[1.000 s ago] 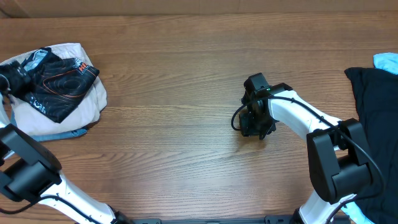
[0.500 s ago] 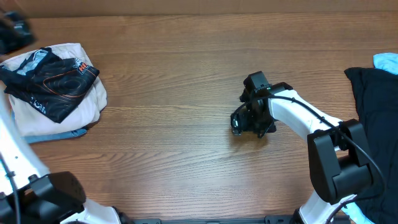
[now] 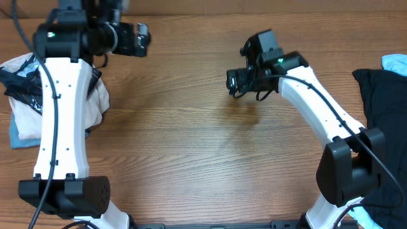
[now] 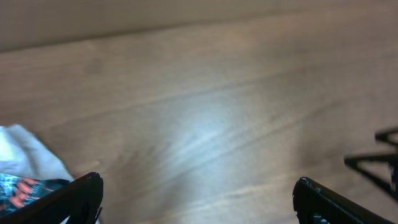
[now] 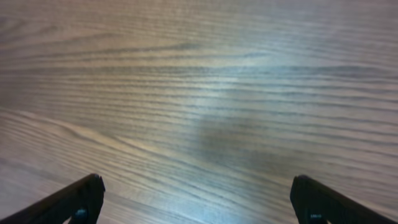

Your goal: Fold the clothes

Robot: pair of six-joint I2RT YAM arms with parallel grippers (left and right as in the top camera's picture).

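The patterned top (image 3: pixel 14 86) lay at the far left edge of the desk (image 3: pixel 191 146), bunched on a white garment (image 3: pixel 25 121) with a pale blue hem. Most of it was hidden under the raised left arm. It was thin black fabric with fine orange contour lines and a small red-and-white logo. A plain black garment (image 3: pixel 378 114) was heaped at the right edge beside a scrap of light blue cloth (image 3: pixel 395 62).

The left gripper (image 4: pixel 198 190) hung above bare wood near the pile, its jaws spread wide and holding nothing. The right gripper (image 5: pixel 196 190) was likewise fully spread and empty over the middle of the desk, well apart from either heap.

The top looked light, limp and probably slick, so it would likely sag, slide and bunch rather than keep an edge. Pinching a single layer at a hem, shoulder seam or corner seemed a safer hold than the crumpled middle, where several layers, or the white cloth beneath, could come up together. The desk's matte, straight-grained wood should let the cloth be dragged flat without snagging.
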